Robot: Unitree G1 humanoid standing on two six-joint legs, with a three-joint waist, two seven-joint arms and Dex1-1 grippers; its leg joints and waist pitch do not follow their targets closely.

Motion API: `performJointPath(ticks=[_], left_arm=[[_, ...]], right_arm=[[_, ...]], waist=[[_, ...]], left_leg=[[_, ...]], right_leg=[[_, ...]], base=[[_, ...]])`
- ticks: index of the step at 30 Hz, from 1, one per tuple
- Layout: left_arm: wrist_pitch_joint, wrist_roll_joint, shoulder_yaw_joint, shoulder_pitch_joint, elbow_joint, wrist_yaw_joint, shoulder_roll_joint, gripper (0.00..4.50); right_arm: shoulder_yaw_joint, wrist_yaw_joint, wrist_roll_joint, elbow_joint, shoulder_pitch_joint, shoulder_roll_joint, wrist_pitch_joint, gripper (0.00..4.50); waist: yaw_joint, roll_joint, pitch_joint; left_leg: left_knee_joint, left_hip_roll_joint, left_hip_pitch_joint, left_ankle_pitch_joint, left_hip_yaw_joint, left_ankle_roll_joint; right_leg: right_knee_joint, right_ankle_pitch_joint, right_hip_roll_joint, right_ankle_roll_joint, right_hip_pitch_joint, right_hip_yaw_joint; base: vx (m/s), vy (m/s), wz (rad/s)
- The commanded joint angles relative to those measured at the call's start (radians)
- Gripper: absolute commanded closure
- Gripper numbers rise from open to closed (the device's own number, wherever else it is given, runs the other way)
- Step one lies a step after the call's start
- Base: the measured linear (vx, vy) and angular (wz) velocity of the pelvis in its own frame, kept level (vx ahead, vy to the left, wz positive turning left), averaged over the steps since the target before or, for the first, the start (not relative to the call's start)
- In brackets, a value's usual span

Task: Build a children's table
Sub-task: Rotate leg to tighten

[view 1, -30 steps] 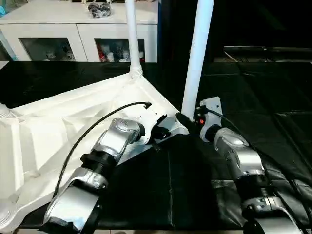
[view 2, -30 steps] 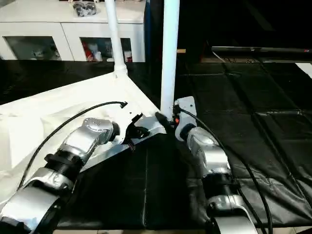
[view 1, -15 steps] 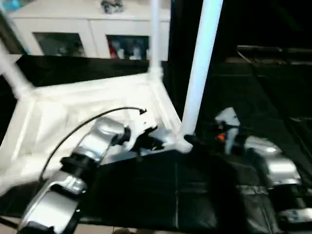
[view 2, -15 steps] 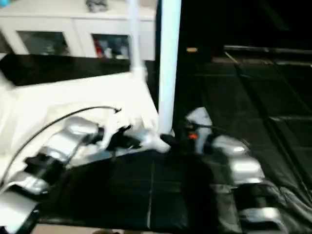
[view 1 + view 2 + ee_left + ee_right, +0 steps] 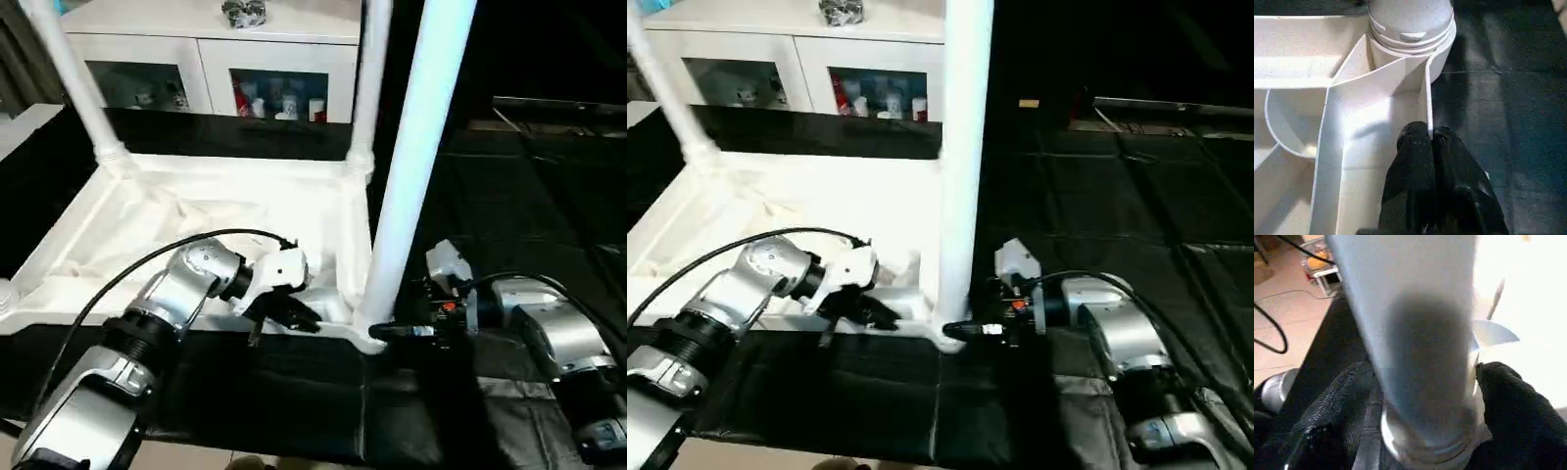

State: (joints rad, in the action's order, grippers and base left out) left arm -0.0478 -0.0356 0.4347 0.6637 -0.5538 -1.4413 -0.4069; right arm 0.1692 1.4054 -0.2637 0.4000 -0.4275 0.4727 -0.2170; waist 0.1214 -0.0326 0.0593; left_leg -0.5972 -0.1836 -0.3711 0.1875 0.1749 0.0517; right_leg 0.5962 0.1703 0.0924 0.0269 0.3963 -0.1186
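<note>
The children's table top [image 5: 196,211] lies upside down on the black mat, ribs up. Three white legs stand in its corner sockets: the near right leg [image 5: 416,166], the far right leg [image 5: 364,88] and the far left leg [image 5: 73,83]. My left gripper [image 5: 299,318] is shut on the thin rim wall [image 5: 1426,93] just beside the near right socket [image 5: 1411,29]. My right gripper [image 5: 384,333] reaches in low from the right. Its black fingers [image 5: 1337,406] hug the base of the near right leg [image 5: 1415,308] on both sides.
A white glass-door cabinet [image 5: 211,69] stands behind the table top, with a small dark bundle [image 5: 242,12] on it. The black mat [image 5: 529,186] stretches to the right. A rounded near left corner socket [image 5: 5,294] shows at the edge.
The view has swung. The table top now lies squarer to me and the far left leg has come into sight. My right forearm has swung round beside the near leg's base.
</note>
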Motion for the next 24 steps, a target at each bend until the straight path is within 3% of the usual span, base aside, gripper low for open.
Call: performJointPath(ticks=[1,9,10,24], left_arm=[[0.021,-0.014,0.053,-0.013,0.032,-0.052,0.003,4.50],[0.032,-0.018,0.061,-0.021,0.044,-0.066,-0.004,4.50],[0.032,-0.019,0.061,-0.021,0.045,-0.065,-0.004,4.50],[-0.025,-0.005,0.035,-0.017,0.028,-0.011,0.023,4.50]], right_arm=[[0.011,0.024,-0.004,-0.005,-0.015,0.004,-0.010,1.28],[0.032,0.079,-0.024,-0.013,-0.016,0.016,-0.043,1.84],[0.032,0.084,-0.026,-0.014,-0.015,0.017,-0.046,2.06],[0.040,0.076,-0.053,-0.088,0.047,0.013,-0.104,2.37]], waist=[[-0.003,0.008,-0.077],[0.001,0.009,-0.078],[0.002,0.015,-0.079],[0.011,0.008,-0.076]], left_leg=[[0.066,-0.060,0.015,0.164,-0.013,-0.073],[0.067,-0.059,0.013,0.167,-0.013,-0.066],[0.066,-0.059,0.012,0.157,-0.013,-0.068],[0.067,-0.059,0.017,0.180,-0.012,-0.059]], right_leg=[[-0.066,0.225,0.075,0.221,-0.052,0.064],[-0.067,0.237,0.075,0.210,-0.055,0.063],[-0.064,0.234,0.076,0.210,-0.056,0.062],[-0.071,0.272,0.075,0.196,-0.053,0.063]], base=[[0.000,0.000,0.00],[0.000,0.000,0.00],[0.000,0.000,0.00],[0.000,0.000,0.00]])
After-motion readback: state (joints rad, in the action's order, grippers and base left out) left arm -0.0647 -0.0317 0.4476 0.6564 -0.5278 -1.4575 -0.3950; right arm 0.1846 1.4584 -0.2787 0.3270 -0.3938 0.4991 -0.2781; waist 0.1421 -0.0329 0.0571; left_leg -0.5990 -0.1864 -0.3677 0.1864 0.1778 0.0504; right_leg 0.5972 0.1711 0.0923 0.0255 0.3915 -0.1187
